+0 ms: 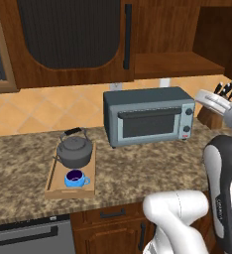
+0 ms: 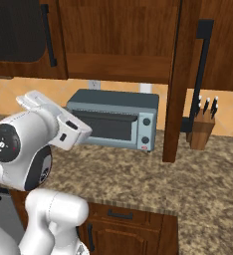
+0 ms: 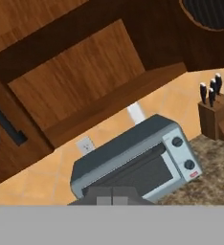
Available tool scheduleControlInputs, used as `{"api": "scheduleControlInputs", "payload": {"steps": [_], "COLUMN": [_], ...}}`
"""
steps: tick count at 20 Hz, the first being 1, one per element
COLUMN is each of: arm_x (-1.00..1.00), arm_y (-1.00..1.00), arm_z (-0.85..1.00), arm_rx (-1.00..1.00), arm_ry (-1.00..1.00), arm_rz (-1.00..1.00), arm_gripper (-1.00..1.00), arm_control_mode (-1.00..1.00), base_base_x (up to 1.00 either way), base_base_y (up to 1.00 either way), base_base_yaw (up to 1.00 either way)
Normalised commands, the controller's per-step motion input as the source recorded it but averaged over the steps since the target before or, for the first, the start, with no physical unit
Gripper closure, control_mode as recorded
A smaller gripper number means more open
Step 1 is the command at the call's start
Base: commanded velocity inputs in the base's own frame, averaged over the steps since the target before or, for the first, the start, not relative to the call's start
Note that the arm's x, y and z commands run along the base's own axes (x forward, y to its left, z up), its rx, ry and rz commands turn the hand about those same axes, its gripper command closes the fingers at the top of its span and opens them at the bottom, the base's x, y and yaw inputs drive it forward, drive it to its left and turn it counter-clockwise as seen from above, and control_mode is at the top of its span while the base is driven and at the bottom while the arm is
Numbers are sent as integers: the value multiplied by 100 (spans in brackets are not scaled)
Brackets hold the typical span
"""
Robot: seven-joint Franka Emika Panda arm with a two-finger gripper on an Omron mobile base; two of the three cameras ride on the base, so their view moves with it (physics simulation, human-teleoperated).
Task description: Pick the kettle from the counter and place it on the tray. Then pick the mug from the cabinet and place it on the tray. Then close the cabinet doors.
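The gripper point(image 3: 113, 197) shows just its tips, pressed together with nothing between them, hanging in front of the toaster oven point(image 1: 148, 116), while the kettle point(image 1: 75, 150) and the blue mug point(image 1: 76, 178) sit on the tray point(image 1: 52, 178) on the counter point(image 1: 138, 171).

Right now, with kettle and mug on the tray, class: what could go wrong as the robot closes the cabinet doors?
The right cabinet door stands open, edge-on over the counter; swinging it might clip the knife block beside it. The arm might knock the toaster oven underneath. The mug sits near the tray rim, so a jolt could tip it.
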Motion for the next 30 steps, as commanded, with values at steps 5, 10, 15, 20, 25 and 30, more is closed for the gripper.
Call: {"api": "scheduleControlInputs", "payload": {"steps": [5, 10, 15, 20, 25, 30], "arm_x": [0, 0, 0, 0, 0, 0], "arm_y": [-28, -29, -12, -6, -7, -12], "arm_z": [-37, -47, -61, -57, -49, -37], "arm_rx": [28, 28, 17, 14, 17, 15], "arm_ry": [-10, -14, -15, -13, -17, -12], "arm_rz": [0, 0, 0, 0, 0, 0], "arm_gripper": [100, 100, 100, 100, 100, 100], "arm_control_mode": [-100, -100, -100, -100, -100, -100], "base_base_x": [0, 0, 0, 0, 0, 0], "base_base_y": [0, 0, 0, 0, 0, 0], "base_base_yaw": [0, 0, 0, 0, 0, 0]}}
